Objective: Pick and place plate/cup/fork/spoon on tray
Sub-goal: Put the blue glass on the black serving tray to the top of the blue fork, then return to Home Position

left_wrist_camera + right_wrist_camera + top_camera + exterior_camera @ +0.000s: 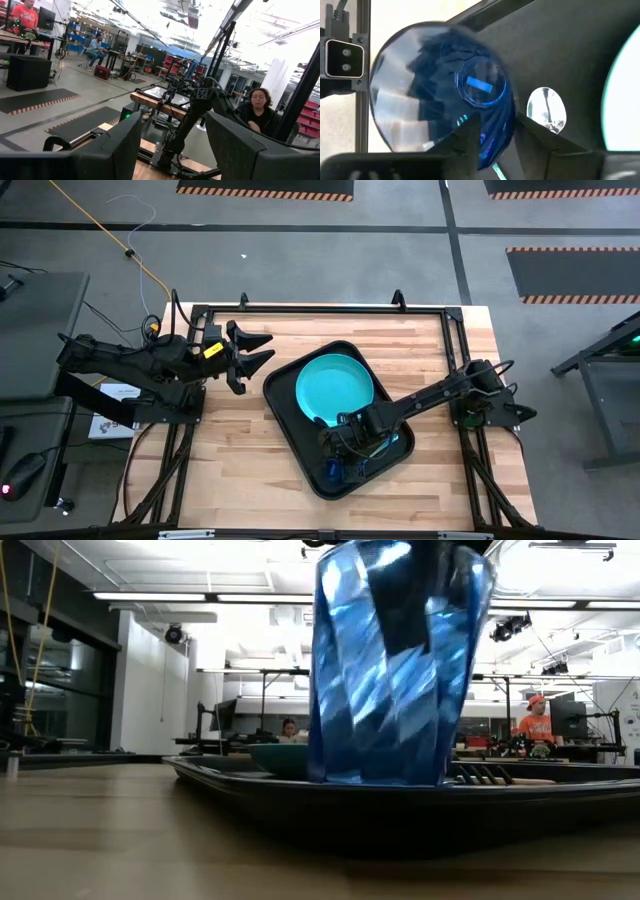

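- Translucent blue, the cup (395, 660) stands upright on the black tray (290, 425), in the corner nearest the front edge of the table, close to the tray's rim.
- The right gripper (497, 132) sits over the cup; in the right wrist view one finger is inside the cup and the other outside, straddling the wall, parted a little. Whether the fingers press the wall or have let go, I cannot tell.
- The turquoise plate (334, 388) already lies in the tray's far half, and the silver bowl of the spoon (546, 110) rests on the tray floor just beside the cup. Dark blue tines of the fork (480, 776) show on the tray behind the cup in the low view.
- The left gripper (258, 348) waits clear of the tray above the bare table (230, 470), fingers about half open, holding nothing.
- Risk, as I judge it: if the right gripper lifts while a finger rubs the cup wall, the light cup could tip or be dragged along.
- A tipped cup could roll against the spoon or over the rim, since it stands so near the tray's edge.
- A sideways pull-out would be worse than a straight rise, because the inner finger would hook the wall.
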